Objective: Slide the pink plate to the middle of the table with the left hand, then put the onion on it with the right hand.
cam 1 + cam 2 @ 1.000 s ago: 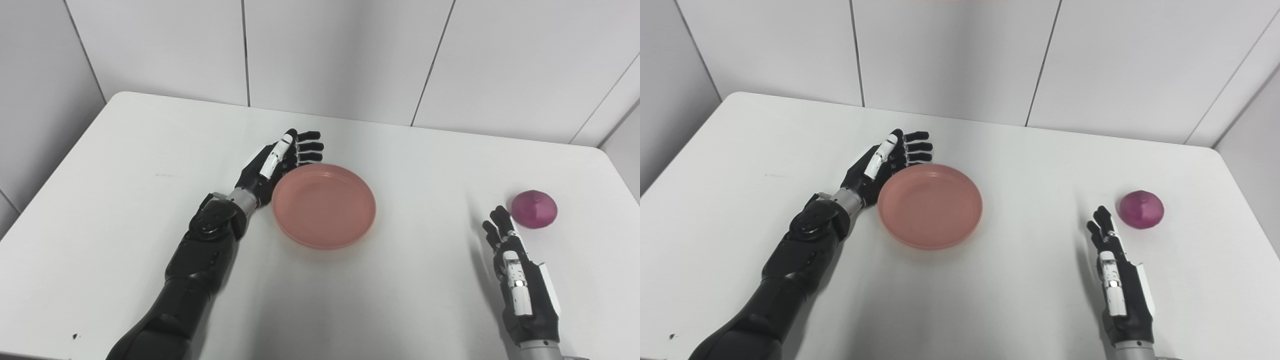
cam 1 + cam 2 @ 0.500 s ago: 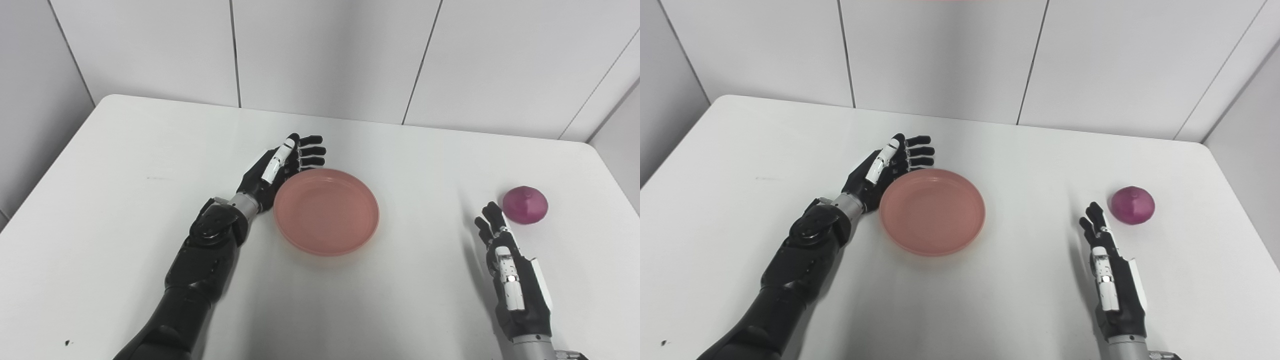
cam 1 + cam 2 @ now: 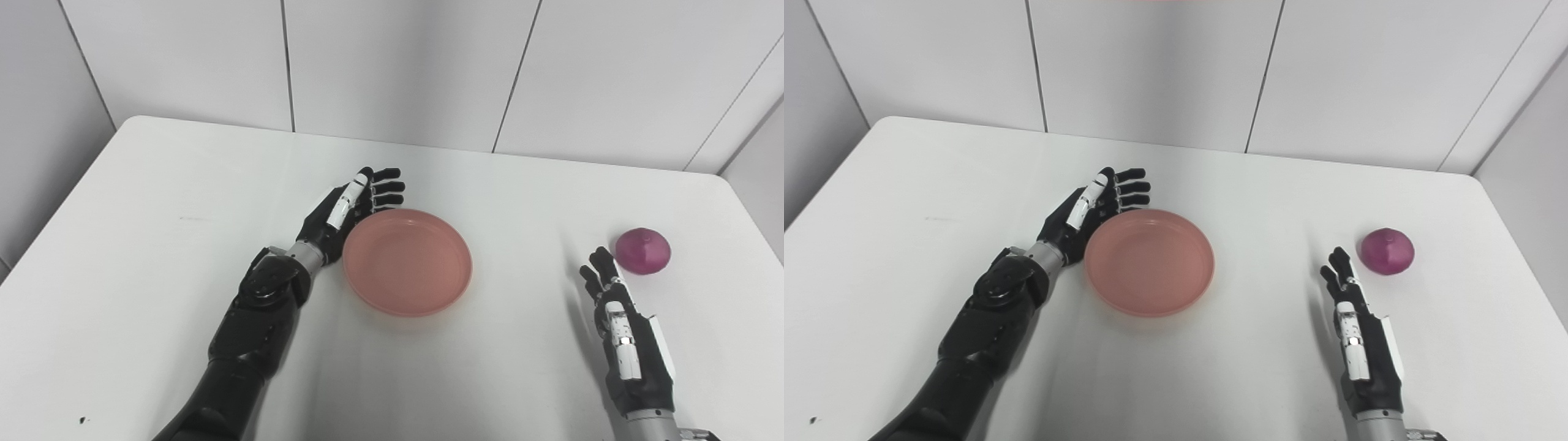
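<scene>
white table (image 3: 153,245), pink plate (image 3: 407,262) farther right

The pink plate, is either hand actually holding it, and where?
Neither. The left hand, open, rests against the pink plate at its far-left rim; the right hand is open and empty.

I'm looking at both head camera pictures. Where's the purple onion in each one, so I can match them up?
Left eye view: the onion lies far right, at mid-height, just beyond the right hand.
Right eye view: the onion is again at the right, a little further from the edge.
Shared landmark: the pink plate near the table's middle.
</scene>
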{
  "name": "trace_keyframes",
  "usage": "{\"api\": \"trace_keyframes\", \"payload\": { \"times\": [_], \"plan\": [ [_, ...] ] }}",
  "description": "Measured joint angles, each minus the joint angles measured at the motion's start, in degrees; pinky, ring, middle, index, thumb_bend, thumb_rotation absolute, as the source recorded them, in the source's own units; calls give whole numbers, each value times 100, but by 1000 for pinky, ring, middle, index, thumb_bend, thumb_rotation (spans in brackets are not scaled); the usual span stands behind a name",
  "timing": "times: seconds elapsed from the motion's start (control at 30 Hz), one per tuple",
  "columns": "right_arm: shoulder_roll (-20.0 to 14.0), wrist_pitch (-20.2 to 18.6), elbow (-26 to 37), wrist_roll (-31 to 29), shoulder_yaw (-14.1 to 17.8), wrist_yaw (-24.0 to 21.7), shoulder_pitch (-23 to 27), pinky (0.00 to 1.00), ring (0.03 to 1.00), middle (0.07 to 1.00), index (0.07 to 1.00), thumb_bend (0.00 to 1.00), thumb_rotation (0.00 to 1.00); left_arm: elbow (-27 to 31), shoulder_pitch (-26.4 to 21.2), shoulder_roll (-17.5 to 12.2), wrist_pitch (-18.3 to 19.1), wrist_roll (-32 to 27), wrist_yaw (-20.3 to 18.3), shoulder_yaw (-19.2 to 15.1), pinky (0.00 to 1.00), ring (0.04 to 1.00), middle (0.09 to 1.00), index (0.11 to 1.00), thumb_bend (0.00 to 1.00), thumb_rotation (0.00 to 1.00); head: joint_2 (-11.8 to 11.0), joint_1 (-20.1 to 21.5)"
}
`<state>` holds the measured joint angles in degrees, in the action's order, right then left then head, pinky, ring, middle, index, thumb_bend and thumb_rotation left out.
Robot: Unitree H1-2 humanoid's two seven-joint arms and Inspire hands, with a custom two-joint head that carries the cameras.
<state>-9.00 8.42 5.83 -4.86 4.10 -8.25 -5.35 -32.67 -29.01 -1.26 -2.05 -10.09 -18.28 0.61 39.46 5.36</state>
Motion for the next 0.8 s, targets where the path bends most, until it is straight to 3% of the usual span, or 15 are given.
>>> {"api": "trace_keyframes", "payload": {
  "times": [0.6,0.73,0.8],
  "plan": [
    [16,-12,6,41,-7,8,1,1000,953,970,971,299,1000,164,21,89,250,21,120,-15,794,803,803,777,393,1000,35,79],
    [37,-12,7,132,-6,54,6,968,923,943,948,368,920,96,20,73,135,19,116,-36,792,799,801,776,396,1000,26,202],
    [54,-12,6,201,-6,77,16,951,913,934,940,356,913,-10,18,52,22,20,92,-31,791,800,802,779,403,1000,26,202]
  ]
}}
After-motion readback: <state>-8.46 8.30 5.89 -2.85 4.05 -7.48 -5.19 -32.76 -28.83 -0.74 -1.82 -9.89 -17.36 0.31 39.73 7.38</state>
